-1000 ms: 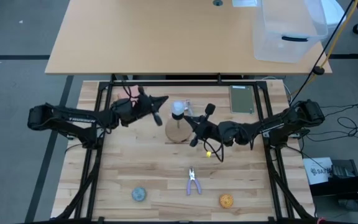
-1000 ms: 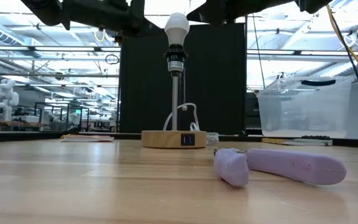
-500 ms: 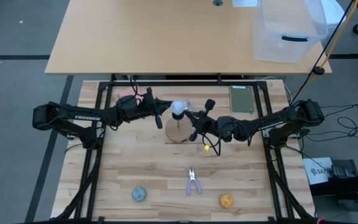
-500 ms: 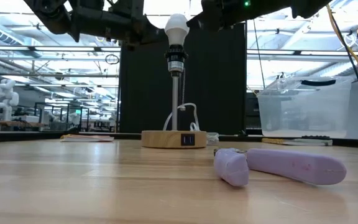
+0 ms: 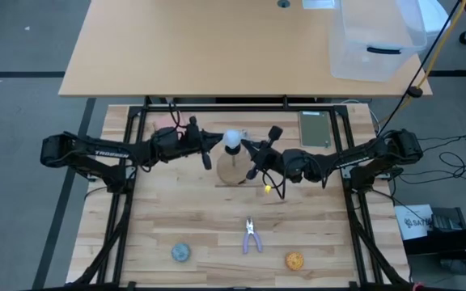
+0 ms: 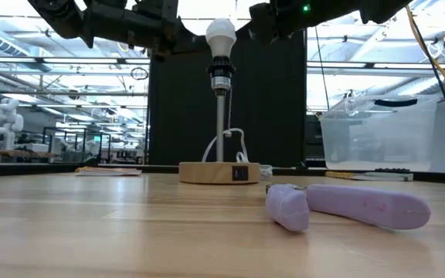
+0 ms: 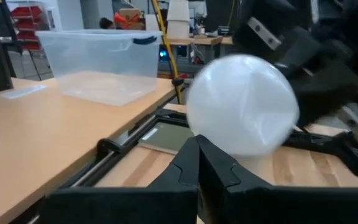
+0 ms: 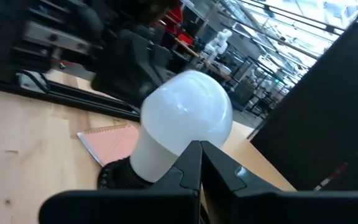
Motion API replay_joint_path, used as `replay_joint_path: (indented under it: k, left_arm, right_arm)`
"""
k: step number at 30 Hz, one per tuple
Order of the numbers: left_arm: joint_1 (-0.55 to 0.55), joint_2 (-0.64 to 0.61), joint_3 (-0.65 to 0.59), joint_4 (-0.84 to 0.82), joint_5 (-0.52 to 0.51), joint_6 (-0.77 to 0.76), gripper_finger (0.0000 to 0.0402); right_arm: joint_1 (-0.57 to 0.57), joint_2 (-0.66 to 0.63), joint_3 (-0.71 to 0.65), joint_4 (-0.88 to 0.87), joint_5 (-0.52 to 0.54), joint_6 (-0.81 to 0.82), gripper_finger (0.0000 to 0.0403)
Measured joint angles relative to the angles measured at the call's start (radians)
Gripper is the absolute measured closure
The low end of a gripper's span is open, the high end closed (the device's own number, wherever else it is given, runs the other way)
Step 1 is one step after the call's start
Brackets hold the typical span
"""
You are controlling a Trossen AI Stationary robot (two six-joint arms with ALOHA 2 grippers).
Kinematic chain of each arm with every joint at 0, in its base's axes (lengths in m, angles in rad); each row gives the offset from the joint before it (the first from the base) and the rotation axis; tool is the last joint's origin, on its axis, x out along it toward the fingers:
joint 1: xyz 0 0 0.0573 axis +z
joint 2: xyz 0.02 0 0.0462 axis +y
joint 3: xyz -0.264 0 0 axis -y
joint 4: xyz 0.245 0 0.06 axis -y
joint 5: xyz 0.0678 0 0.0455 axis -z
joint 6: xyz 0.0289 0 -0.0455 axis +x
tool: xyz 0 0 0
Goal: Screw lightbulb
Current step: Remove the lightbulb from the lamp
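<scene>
The white lightbulb (image 5: pixel 232 140) stands upright in the black socket (image 6: pixel 220 76) on top of a thin metal rod, which rises from a round wooden stand (image 5: pixel 233 171) at the middle of the table. My left gripper (image 5: pixel 213 149) is shut, its tip level with the bulb on the bulb's left; the bulb fills the left wrist view (image 7: pixel 241 106) just beyond the tip. My right gripper (image 5: pixel 251 152) is shut, its tip at the bulb's right side, beside its round part. My left gripper's shut tip (image 7: pixel 197 149) comes level from the table's left and stands right at the bulb's round side; I cannot tell whether it touches. My right gripper's shut tip (image 8: pixel 196 149) comes level from the table's right at the bulb's round side; I cannot tell whether it touches.
Purple-handled pliers (image 5: pixel 252 236) lie near the table's front, with a blue-grey ball (image 5: pixel 181 252) to their left and an orange ball (image 5: pixel 294 260) to their right. A small yellow piece (image 5: pixel 267 190) hangs on my right arm's cable. A grey-green pad (image 5: pixel 314 128) lies at the far right.
My left gripper has gone toward the table's front edge. My right gripper has gone toward the far edge and closer to the bulb. The lamp stand has shifted slightly on the table.
</scene>
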Motion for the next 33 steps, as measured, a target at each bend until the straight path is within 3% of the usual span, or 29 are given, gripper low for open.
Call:
replay_joint_path:
  k: [6,13,22,27,33]
  left_arm:
    - [-0.071,0.008,0.0,-0.032,0.058,0.017,0.0401]
    - [-0.146,0.005,0.0,-0.017,0.033,0.092,0.0401]
    - [-0.227,-0.066,0.0,0.002,-0.243,0.243,0.0401]
    - [-0.188,-0.094,0.0,0.059,-0.289,0.267,0.0401]
    - [-0.086,-0.076,0.0,0.023,-0.218,0.171,0.0401]
  right_arm:
    - [-0.022,0.002,0.0,-0.013,0.014,0.001,0.0403]
    - [-0.047,0.002,0.0,-0.022,0.02,0.006,0.0403]
    - [-0.015,0.002,0.0,-0.129,0.043,0.098,0.0403]
    - [0.03,0.002,0.0,-0.156,0.02,0.097,0.0403]
    - [0.068,0.001,0.0,-0.052,-0.05,0.047,0.0403]
